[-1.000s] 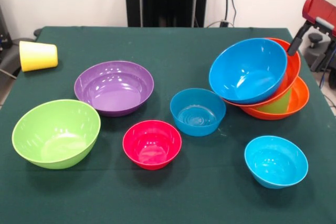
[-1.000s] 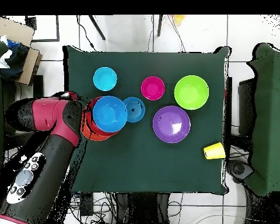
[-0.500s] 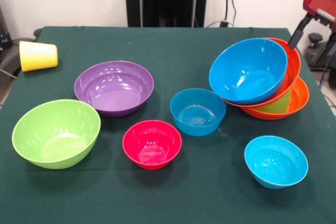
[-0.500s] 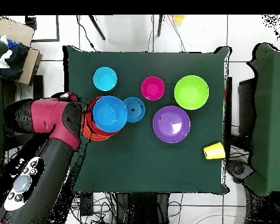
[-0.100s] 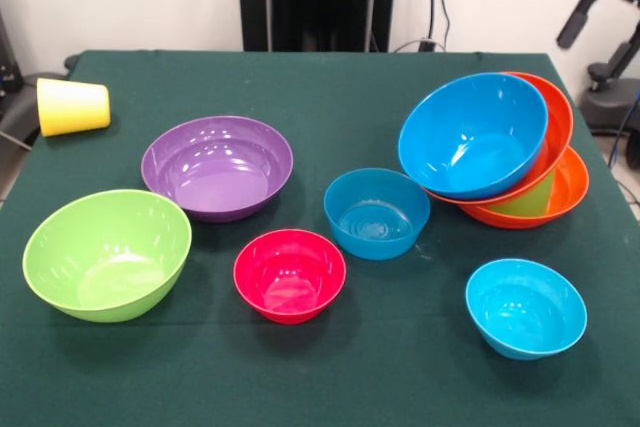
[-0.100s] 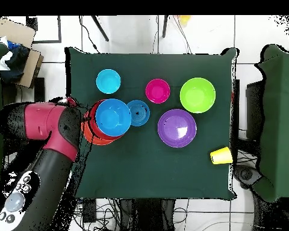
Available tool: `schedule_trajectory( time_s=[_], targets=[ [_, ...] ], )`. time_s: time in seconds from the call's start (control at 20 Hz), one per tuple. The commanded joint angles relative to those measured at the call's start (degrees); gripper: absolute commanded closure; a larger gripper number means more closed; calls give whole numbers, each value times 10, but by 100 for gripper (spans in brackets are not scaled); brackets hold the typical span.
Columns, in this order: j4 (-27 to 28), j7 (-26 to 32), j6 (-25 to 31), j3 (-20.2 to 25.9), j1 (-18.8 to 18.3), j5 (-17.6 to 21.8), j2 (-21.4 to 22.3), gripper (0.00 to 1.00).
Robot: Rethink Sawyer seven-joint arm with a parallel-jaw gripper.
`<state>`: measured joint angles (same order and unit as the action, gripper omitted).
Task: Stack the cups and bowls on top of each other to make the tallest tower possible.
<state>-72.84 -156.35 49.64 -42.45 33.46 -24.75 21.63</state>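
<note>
The tower stands at the right of the table: a tilted blue bowl leans in a tilted orange bowl. A light green cup props it inside a lower orange bowl. The gripper hangs above and right of the tower, clear of it, under the red arm. Loose on the cloth are a purple bowl, a lime bowl, a pink-red bowl, a mid-blue bowl and a cyan bowl. The yellow cup lies on its side at the far left.
The green table ends close to the right of the tower. A cardboard box and dark seats flank the table, with cables on the floor around it.
The arm has drawn up and away from the tower, off toward the table's side. The tower and the loose bowls have stayed put.
</note>
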Motion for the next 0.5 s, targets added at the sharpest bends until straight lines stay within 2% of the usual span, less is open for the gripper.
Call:
schedule_trajectory(
  time_s=[0.05, 0.25, 0.5],
  targets=[
    [-30, -11, 127, 18, 8, 63, 36, 0],
    [-43, 7, 131, 16, 4, 81, 54, 0],
    [-68, 18, 101, 28, -6, 97, 66, 0]
  ],
)
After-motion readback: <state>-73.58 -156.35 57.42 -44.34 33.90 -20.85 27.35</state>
